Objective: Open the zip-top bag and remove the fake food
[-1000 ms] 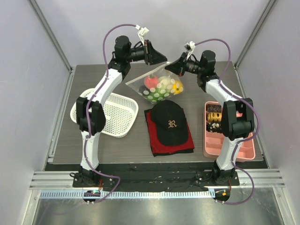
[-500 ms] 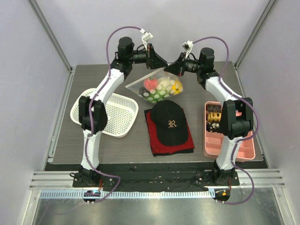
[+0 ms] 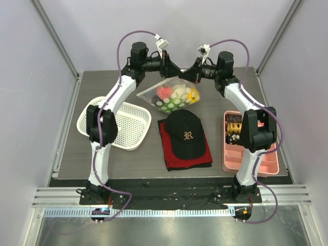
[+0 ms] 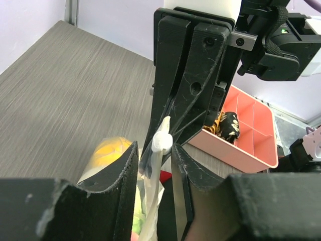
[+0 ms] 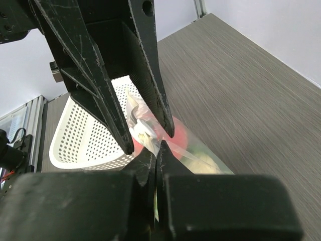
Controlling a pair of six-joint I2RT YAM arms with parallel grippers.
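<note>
Clear, white-dotted plastic zip-top bag (image 3: 154, 93) hung over far centre of grey wood-grain table (image 3: 118, 159), coloured plastic fake food (image 3: 165, 92) inside. Right gripper (image 5: 156, 153) was pinched shut on its top edge. Left gripper (image 4: 155, 163) stood narrowly parted astride the white zip strip (image 4: 161, 143).

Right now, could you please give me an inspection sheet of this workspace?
Surface: grey wood-grain table, no spills seen.
Job's things: zip-top bag at the far middle, top edge raised between both grippers; fake food inside it.
Clutter: white mesh basket left; black cap on a red cloth, centre; pink tray right, small bits in it.
Grippers: left gripper open, jaws straddling the bag's zip edge; right gripper shut on that edge.
Cables: purple cables loop over both arms, off the bag.
Surroundings: pale walls, metal rail at the near edge.
</note>
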